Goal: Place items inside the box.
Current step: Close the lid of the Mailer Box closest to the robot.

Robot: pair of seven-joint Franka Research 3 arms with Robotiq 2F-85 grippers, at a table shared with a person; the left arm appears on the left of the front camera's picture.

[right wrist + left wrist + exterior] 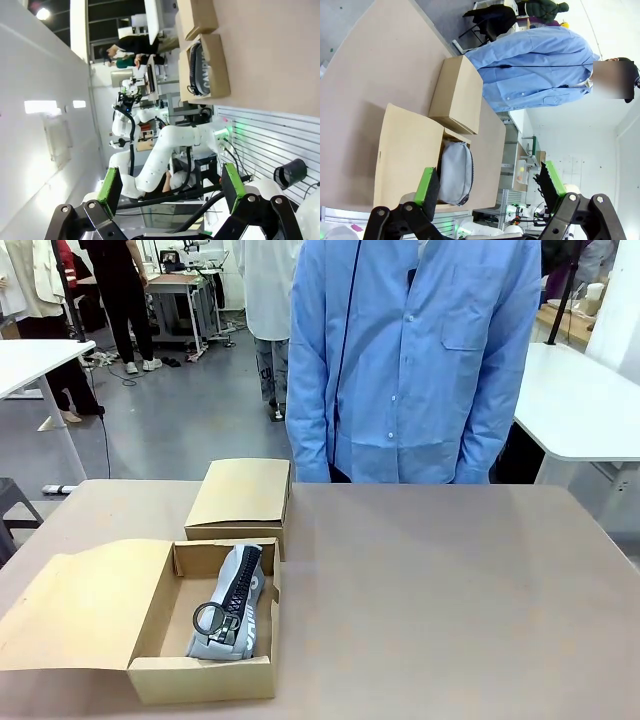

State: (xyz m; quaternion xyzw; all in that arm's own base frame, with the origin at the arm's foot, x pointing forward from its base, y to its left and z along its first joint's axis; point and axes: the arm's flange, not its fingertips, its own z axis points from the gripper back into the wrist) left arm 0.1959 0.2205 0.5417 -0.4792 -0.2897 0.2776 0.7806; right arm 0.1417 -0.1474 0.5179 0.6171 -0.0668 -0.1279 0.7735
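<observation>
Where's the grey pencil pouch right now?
In the front view, the grey pencil pouch lies inside the open cardboard box at the table's near left, just in front of a second, closed box.

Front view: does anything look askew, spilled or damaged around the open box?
Nothing stands out. The grey zippered pouch lies whole inside the open cardboard box, its lid flap folded out flat. A second, closed box sits squarely behind it.

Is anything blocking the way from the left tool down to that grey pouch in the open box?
Nothing visible does. The left tool is held open, high and back from the grey pouch, which lies in the open box with its lid folded back to the side.
</observation>
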